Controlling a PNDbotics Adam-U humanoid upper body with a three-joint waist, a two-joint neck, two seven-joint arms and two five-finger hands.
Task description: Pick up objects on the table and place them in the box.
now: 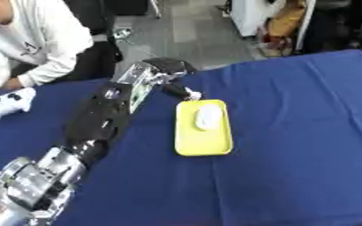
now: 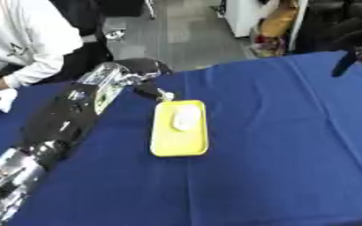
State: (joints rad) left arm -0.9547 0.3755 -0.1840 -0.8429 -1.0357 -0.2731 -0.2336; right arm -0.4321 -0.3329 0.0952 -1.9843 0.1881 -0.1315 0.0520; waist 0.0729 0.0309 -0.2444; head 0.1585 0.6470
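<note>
Blue cloth point(image 1: 292, 132) is covering the table; we are seeing the left hand point(image 1: 168, 73) with its fingers point(image 1: 186, 92) open beside the yellow box point(image 1: 203, 145) holding a white object point(image 1: 209, 117) at centre.

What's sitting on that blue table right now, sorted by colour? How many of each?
Yellow: 1, the yellow tray.
White: 2, the white oval object lying in the tray, and the white game controller at the table's left edge by a person.
Total: 3.
The robot's left hand is just behind the tray; its right hand shows at the right eye view's upper right.
</note>
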